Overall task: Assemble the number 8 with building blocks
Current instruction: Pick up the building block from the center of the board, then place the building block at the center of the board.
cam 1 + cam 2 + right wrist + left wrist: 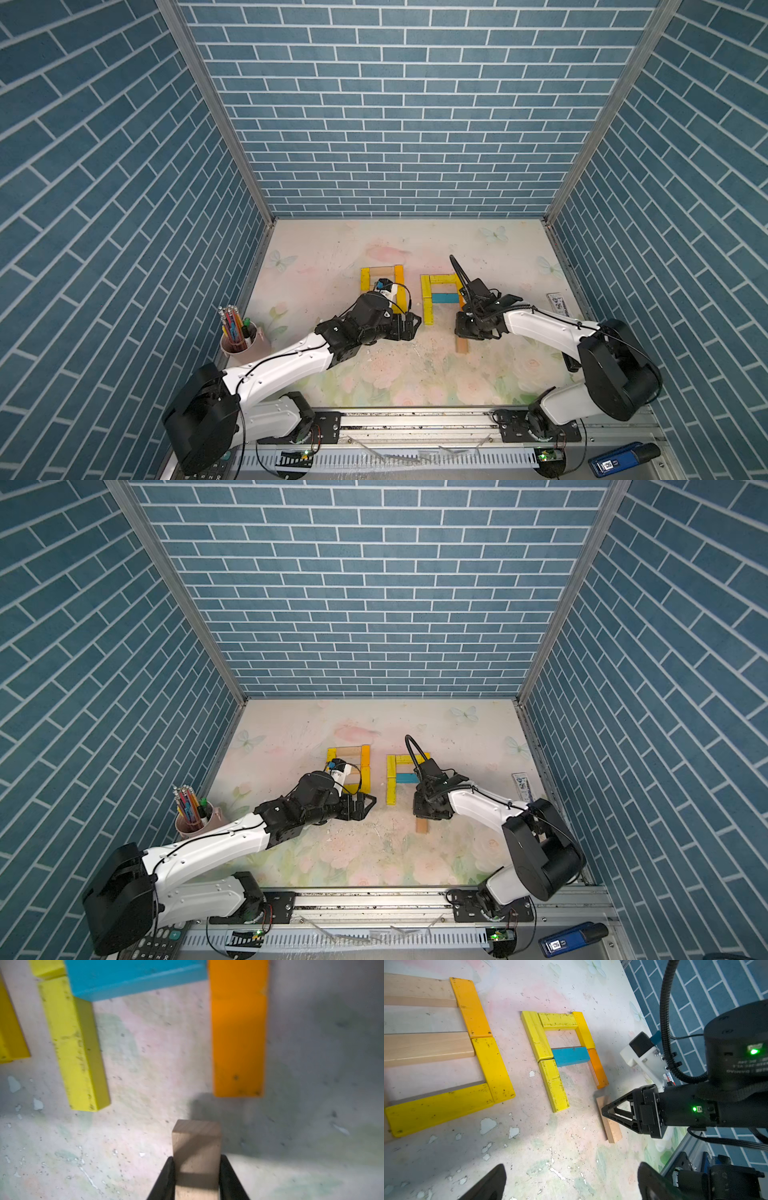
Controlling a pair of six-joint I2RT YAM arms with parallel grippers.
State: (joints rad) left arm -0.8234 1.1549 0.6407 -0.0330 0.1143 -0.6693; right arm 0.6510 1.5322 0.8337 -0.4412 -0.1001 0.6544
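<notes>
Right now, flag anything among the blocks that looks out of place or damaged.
The unfinished figure lacks its bottom bar; a tan block is apart from it, clamped in the right gripper. The table print is flaking.

The right gripper [197, 1158] pinches a tan plank [196, 1138] at the frame's lower centre. Above it, apart, lies an orange plank [239, 1028]. A teal-blue plank [135, 976] at upper left meets a yellow plank [76, 1053].

top views: table [332, 249] taken from high above its near edge, facing down and forward, whole scene shared by both | left wrist: blocks [570, 1056] viewed near, obliquely, right gripper [605, 1110] included | right wrist: tan block [196, 1147] viewed very close; also caught by left wrist
</notes>
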